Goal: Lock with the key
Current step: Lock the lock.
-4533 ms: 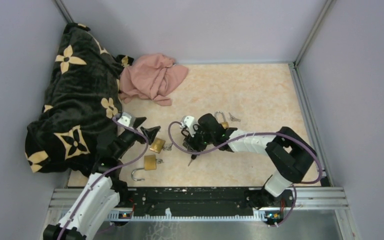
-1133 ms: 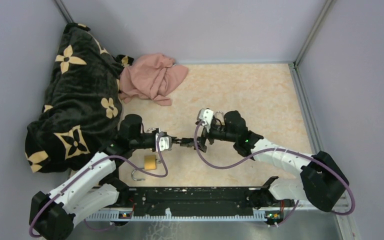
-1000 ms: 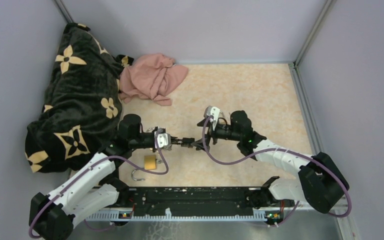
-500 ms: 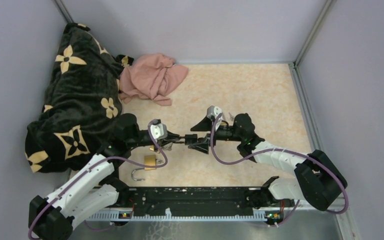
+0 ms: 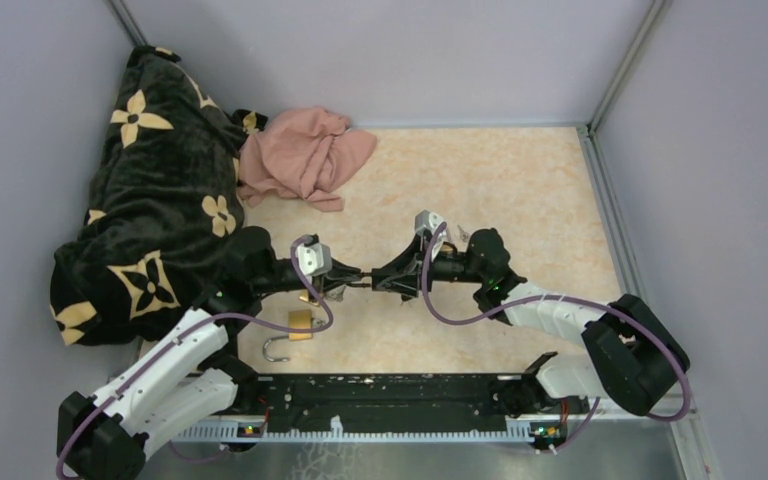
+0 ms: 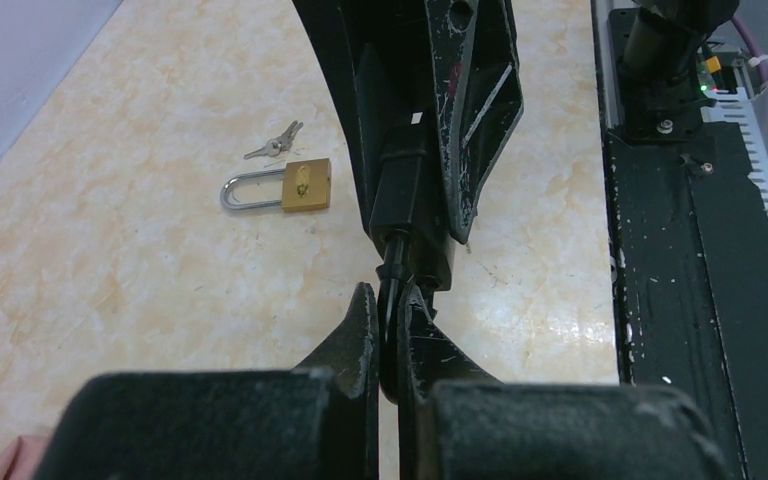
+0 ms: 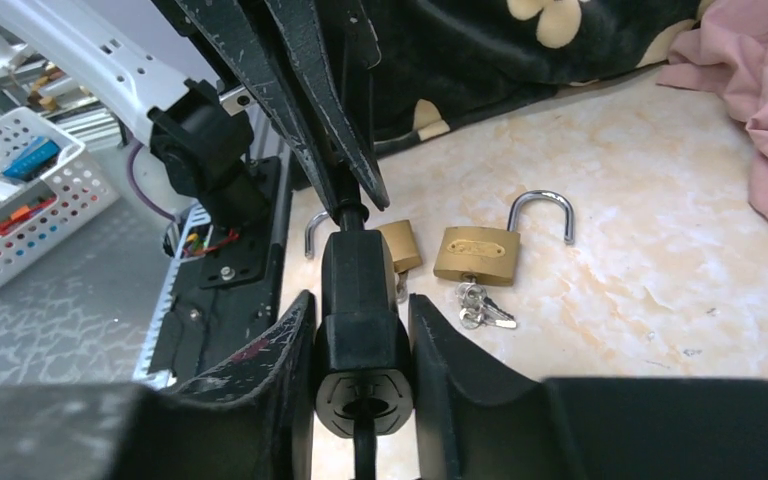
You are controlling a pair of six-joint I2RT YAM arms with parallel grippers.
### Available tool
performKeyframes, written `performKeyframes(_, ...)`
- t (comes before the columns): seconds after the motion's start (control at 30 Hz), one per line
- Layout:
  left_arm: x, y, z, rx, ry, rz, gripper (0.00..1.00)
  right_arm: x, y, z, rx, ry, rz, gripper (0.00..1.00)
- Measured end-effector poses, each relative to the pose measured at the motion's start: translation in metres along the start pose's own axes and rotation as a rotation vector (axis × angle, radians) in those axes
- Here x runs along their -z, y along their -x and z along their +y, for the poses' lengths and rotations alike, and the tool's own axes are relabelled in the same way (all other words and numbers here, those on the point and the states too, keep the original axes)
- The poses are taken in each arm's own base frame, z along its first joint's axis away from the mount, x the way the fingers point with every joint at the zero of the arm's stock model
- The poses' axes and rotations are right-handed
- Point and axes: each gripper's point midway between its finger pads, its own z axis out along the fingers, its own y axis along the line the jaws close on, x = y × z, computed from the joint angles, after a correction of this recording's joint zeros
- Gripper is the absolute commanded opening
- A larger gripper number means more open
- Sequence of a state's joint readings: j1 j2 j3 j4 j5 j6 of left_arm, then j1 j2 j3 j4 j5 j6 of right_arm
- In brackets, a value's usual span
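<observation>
Both arms meet in mid-air over the table's middle with a black lock (image 5: 365, 281) stretched between them. My left gripper (image 5: 346, 279) is shut on the lock's thin black shackle (image 6: 392, 320), its fingers pinching the loop. The lock's body (image 6: 415, 210) runs away from it into my right gripper (image 5: 386, 279). In the right wrist view that gripper (image 7: 360, 306) is shut on the lock body (image 7: 358, 280), a finger against each side. A dark stem, apparently the key (image 7: 363, 455), sticks out of the round keyhole end toward the camera.
Two brass padlocks (image 7: 475, 252) (image 7: 400, 245) with small keys (image 7: 480, 308) lie below the left gripper. A third brass padlock (image 6: 305, 185) and keys (image 6: 272, 145) lie by the right arm. A black flowered blanket (image 5: 140, 190) and pink cloth (image 5: 305, 155) fill the back left.
My right gripper's jaws have come in from wide open to the sides of the black lock. The left gripper, still shut on the shackle, has shifted slightly left and up.
</observation>
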State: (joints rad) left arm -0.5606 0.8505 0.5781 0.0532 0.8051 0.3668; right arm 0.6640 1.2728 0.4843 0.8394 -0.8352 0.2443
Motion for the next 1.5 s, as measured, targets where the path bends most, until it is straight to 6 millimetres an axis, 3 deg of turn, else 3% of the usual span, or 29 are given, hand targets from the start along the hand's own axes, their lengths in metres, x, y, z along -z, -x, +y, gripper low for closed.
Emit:
performKeyframes(0.03,0.000,0.000,-0.001,0.004,-0.003,-0.002,0.00,0.000,0.000,0.001,-0.003,0.005,0.001,0.00)
performKeyframes(0.27,0.000,0.001,-0.004,0.057,-0.009,-0.007,0.02,0.001,-0.002,0.003,-0.009,0.013,0.011,0.00)
performKeyframes(0.33,0.000,0.001,-0.006,0.085,-0.011,-0.009,0.28,0.001,-0.003,0.003,-0.012,0.014,0.016,0.00)
performKeyframes(0.43,0.000,0.004,-0.009,0.127,-0.026,-0.024,0.47,0.003,-0.004,0.005,-0.015,0.012,0.032,0.00)
performKeyframes(0.63,0.007,0.010,-0.003,0.129,-0.013,-0.031,0.57,0.009,-0.012,0.005,-0.032,-0.016,0.103,0.00)
performKeyframes(0.83,0.010,0.003,-0.002,0.147,-0.021,-0.015,0.65,0.011,0.000,0.008,0.005,-0.018,0.101,0.00)
performKeyframes(1.03,0.006,-0.015,-0.009,0.212,-0.047,-0.001,0.52,0.011,0.002,0.009,0.002,-0.018,0.106,0.00)
performKeyframes(1.17,0.004,-0.015,-0.008,0.205,-0.048,-0.008,0.43,0.012,0.001,0.009,-0.001,-0.018,0.107,0.00)
performKeyframes(1.37,0.000,-0.014,-0.012,0.195,-0.072,-0.014,0.44,0.013,0.006,0.012,0.008,-0.015,0.099,0.00)
performKeyframes(1.43,-0.002,-0.016,-0.014,0.198,-0.080,-0.013,0.34,0.013,0.006,0.012,0.009,-0.014,0.098,0.00)
performKeyframes(1.5,-0.003,-0.019,-0.016,0.206,-0.087,-0.009,0.15,0.013,0.006,0.012,0.008,-0.014,0.098,0.00)
